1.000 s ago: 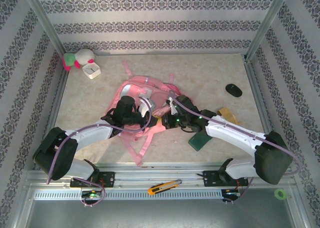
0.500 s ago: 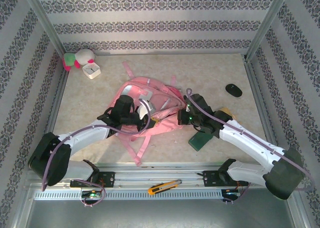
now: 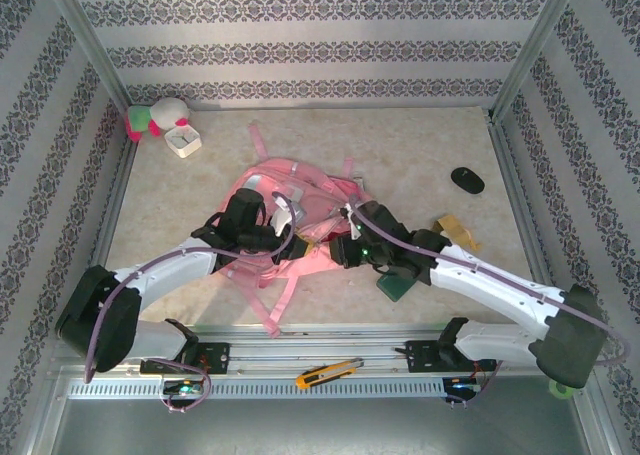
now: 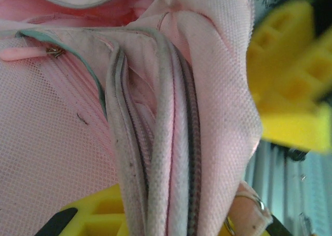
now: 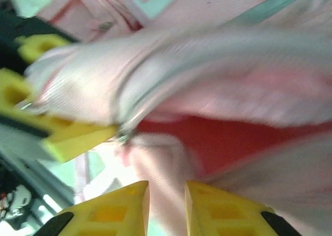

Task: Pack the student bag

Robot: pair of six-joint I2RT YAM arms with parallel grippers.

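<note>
The student bag (image 3: 318, 197) is matt pink woven cloth with a fine mesh panel and grubby corded piping, the left end effector (image 4: 197, 153) has fingers (image 4: 285, 96) of smooth yellow plastic, and the table (image 3: 190, 205) looks matt, mottled beige.

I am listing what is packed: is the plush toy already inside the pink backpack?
No, the plush toy lies in the far left corner, apart from the pink backpack.

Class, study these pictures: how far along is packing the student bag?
Done: nothing visibly packed. In hand: left gripper pinches the student bag by its zip edge; right gripper sits at its opening, grip unclear. Remaining: plush toy, white box, black oval object and green flat item lie outside the bag.
</note>
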